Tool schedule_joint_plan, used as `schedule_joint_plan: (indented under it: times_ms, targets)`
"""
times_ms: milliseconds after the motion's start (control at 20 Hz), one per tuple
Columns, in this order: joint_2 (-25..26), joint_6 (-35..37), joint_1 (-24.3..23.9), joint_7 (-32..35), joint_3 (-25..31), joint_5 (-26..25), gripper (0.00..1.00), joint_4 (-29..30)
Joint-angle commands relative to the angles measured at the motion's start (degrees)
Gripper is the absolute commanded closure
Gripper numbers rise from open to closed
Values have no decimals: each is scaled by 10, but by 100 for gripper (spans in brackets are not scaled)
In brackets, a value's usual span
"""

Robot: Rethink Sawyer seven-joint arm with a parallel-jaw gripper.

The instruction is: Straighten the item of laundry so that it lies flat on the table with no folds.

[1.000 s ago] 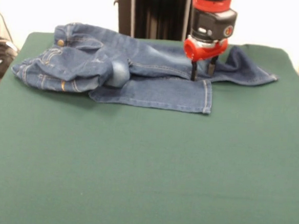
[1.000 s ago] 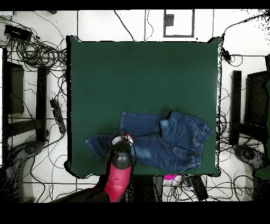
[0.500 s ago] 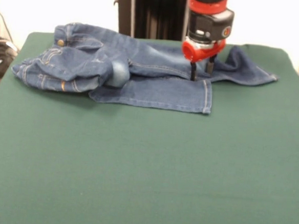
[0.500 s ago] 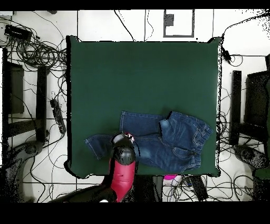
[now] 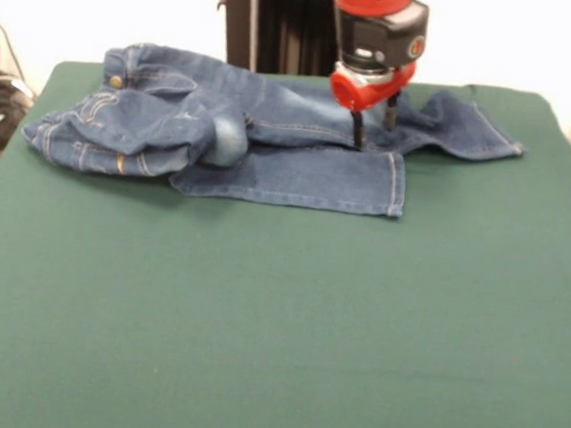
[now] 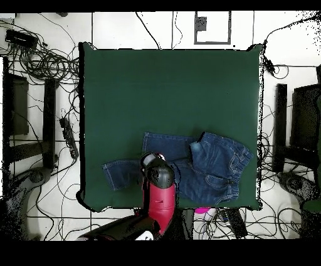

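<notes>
The item of laundry [image 5: 272, 125], a small pair of blue jeans, lies rumpled at the far side of the table [image 5: 278, 321]. Its waist is bunched and folded over at the left. One leg lies flat toward the front, and the other stretches right along the far edge. My gripper [image 5: 372, 134] stands upright on that far leg where the two legs meet, its two black fingers spread wide open. In the overhead view the red arm [image 6: 158, 191] covers the gripper, and the jeans [image 6: 213, 166] lie near the bottom edge of the table [image 6: 169, 88].
The black pedestal column [image 5: 289, 23] rises right behind the jeans. Cables [image 6: 44, 63] and dark equipment lie on the floor around the table. The jeans' far leg reaches close to the table's far right corner [image 5: 539, 99].
The gripper has moved left and lifted slightly, dragging the far leg with it. That leg's hem has slid a little left along the table's far edge.
</notes>
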Motion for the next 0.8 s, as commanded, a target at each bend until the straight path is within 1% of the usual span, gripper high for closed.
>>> schedule_joint_plan:
  times_ms: [50, 150, 350, 450, 650, 700, 800]
  targets:
    - [-19, -12, -54, -2, 28, -92, 0, -32]
    - [-36, -5, -74, 34, 18, -153, 0, -41]
    - [-58, -4, -101, 60, 24, -199, 0, -47]
    - [-67, -8, -113, 71, 36, -206, 0, -49]
    - [-79, -17, -130, 104, 85, -168, 0, -57]
    - [-76, -25, -130, 124, 89, -170, 0, -66]
    - [-74, -33, -133, 143, 99, -163, 0, -73]
